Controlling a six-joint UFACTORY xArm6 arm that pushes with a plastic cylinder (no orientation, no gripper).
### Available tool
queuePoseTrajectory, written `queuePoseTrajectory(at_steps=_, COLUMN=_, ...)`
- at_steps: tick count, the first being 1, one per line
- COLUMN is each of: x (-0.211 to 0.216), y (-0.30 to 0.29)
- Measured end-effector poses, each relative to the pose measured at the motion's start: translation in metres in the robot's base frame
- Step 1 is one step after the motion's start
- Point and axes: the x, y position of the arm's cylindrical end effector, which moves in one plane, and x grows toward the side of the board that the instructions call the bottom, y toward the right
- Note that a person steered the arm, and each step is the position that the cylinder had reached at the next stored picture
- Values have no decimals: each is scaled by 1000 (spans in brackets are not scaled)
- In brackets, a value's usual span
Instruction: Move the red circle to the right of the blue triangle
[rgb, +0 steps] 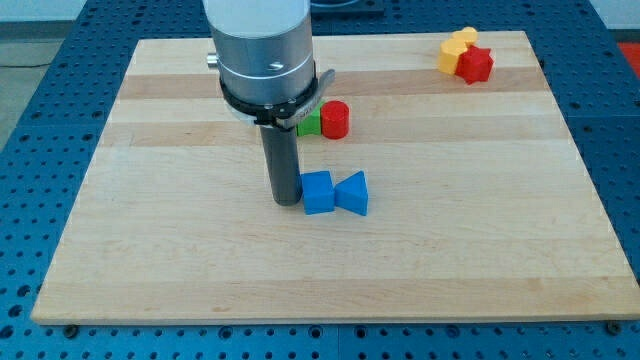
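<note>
The red circle (335, 119) stands on the wooden board near the view's top centre, touching a green block (309, 124) on its left that the arm partly hides. The blue triangle (354, 193) lies below it, near the board's middle, touching a blue cube (318, 192) on its left. My tip (286, 202) rests on the board right beside the blue cube's left side, below and left of the red circle.
A yellow block (455, 50) and a red star-shaped block (476, 65) sit together at the board's top right corner. The arm's wide grey body (262, 50) hangs over the top centre. The board (480, 250) lies on a blue perforated table.
</note>
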Motion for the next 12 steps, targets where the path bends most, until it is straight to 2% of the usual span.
queuePoseTrajectory(at_steps=2, x=-6, y=-12)
queuePoseTrajectory(at_steps=3, x=-32, y=-17)
queuePoseTrajectory(at_steps=5, x=-68, y=22)
queuePoseTrajectory(at_steps=7, x=-116, y=29)
queuePoseTrajectory(at_steps=8, x=-129, y=57)
queuePoseTrajectory(at_steps=9, x=-141, y=60)
queuePoseTrajectory(at_steps=12, x=-148, y=147)
